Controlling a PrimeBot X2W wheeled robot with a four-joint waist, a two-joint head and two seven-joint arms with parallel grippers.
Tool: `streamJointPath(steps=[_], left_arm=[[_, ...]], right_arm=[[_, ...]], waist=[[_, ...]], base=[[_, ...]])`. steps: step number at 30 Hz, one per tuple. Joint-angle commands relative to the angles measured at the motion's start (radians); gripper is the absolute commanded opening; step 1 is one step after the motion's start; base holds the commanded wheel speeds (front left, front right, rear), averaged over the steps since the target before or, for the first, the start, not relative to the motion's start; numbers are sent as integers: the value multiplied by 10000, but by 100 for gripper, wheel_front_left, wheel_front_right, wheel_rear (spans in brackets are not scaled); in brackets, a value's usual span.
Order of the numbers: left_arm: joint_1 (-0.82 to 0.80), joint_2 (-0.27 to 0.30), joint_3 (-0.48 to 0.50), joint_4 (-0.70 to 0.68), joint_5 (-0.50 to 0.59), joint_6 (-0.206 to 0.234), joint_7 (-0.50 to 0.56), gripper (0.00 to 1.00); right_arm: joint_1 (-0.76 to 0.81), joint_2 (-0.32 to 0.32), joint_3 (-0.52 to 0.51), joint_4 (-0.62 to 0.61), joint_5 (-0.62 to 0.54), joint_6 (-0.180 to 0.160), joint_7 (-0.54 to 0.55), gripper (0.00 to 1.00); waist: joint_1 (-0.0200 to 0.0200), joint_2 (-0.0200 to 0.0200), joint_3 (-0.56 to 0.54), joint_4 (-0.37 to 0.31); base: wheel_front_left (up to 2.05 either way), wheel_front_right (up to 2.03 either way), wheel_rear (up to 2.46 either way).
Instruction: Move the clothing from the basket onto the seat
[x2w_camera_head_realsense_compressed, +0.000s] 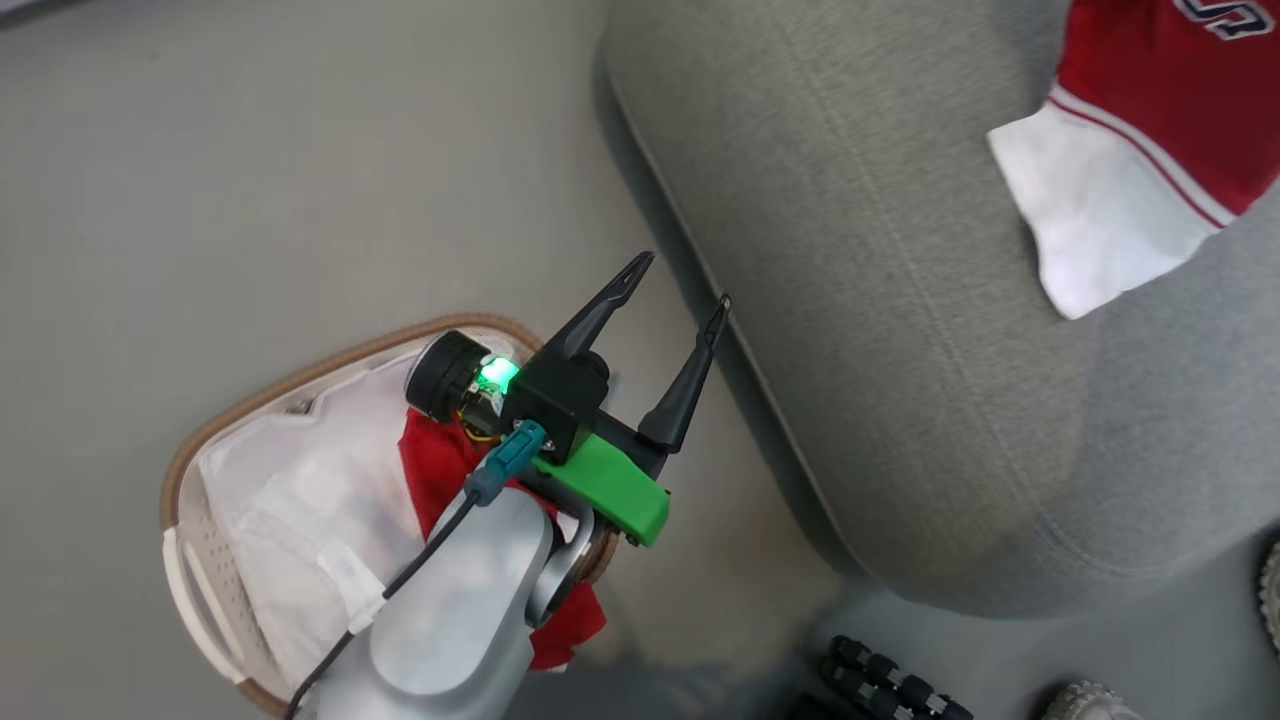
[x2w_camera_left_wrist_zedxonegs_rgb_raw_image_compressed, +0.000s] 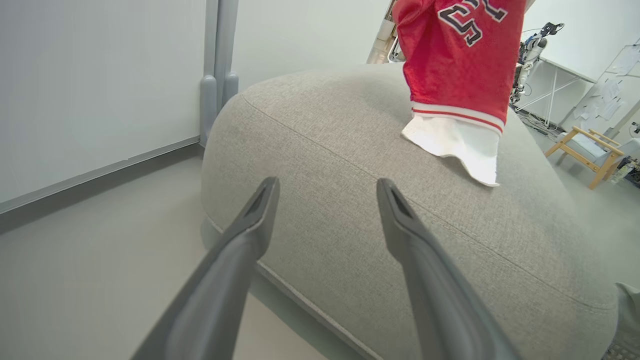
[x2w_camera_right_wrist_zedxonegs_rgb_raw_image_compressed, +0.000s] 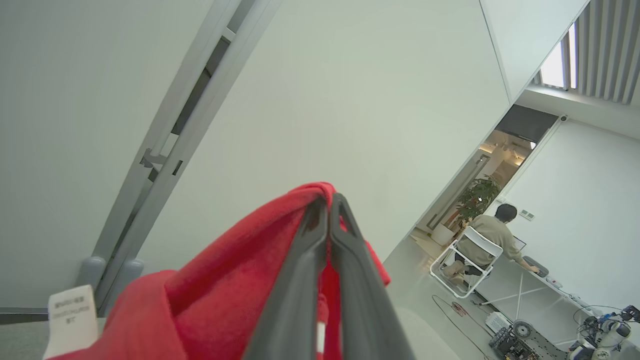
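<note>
The fingers of the left gripper stand wide apart with nothing between them. In the head view this left gripper hangs over the floor between the basket and the seat. Its fingers point at the cushion's side, and one tip sits right at the stitched seam; whether it touches cannot be told.

The right gripper has its fingers pressed together, pinching a fold of red cloth that drapes down on both sides of them. This is the numbered garment, with a small white tag showing at its lower left.

From the left wrist the numbered garment hangs above the seat, navy-and-white numerals at the top. Its white hem below the striped band appears to rest on the grey fabric. The head view shows the same numbered garment over the cushion's far right part.

The second garment lies in the basket beside the crumpled white liner, partly hidden under the left forearm, with a red edge spilling past the brown rim.

Far off in the right wrist view, a person sits on a white chair.
</note>
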Motion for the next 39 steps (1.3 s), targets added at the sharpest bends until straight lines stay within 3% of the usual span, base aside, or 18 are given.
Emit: streamJointPath(steps=[1, 8, 17, 18, 19, 20, 21, 27, 39], left_arm=[[-256, 96, -35, -18, 83, -31, 7, 100], [-230, 124, -129, 57, -44, -30, 8, 100], [235, 27, -188, 31, -227, -31, 9, 100], [290, 24, -183, 33, -244, -31, 7, 100], [355, 16, -176, 41, -267, -31, 9, 100], [413, 10, -168, 36, -287, -31, 7, 100], [483, 6, -175, 25, -277, -31, 7, 100], [984, -6, -41, 101, -370, -31, 9, 100], [2107, 0, 779, 139, -512, 91, 9, 100]], right_arm=[[-153, 37, -137, 25, -68, -14, -4, 0], [886, 652, -397, 672, -370, -14, -6, 0], [3516, 1266, -1244, 1340, -518, -14, -4, 0], [3704, 1318, -1327, 1378, -535, -14, -6, 11], [3968, 1387, -1407, 1407, -544, -14, -4, 38], [4164, 1456, -1431, 1428, -546, -14, -4, 90], [4383, 1541, -1472, 1416, -496, -14, -4, 100], [5298, 1867, -1456, 1181, -253, -14, -4, 100], [6039, 2201, -17, -66, 584, -14, -4, 100]], waist=[[-1, -1, 853, 853], [-1, -1, 689, 997], [-1, -1, -307, 1001], [-1, -1, -430, 989], [-1, -1, -578, 972], [-1, -1, -694, 960], [-1, -1, -842, 941], [-1, -1, -1778, 872], [-1, -1, -3246, 1360]], base=[[0, 0, 0], [0, 0, 0], [0, 0, 0], [0, 0, 0], [0, 0, 0], [0, 0, 0], [0, 0, 0], [0, 0, 0], [0, 0, 0]])
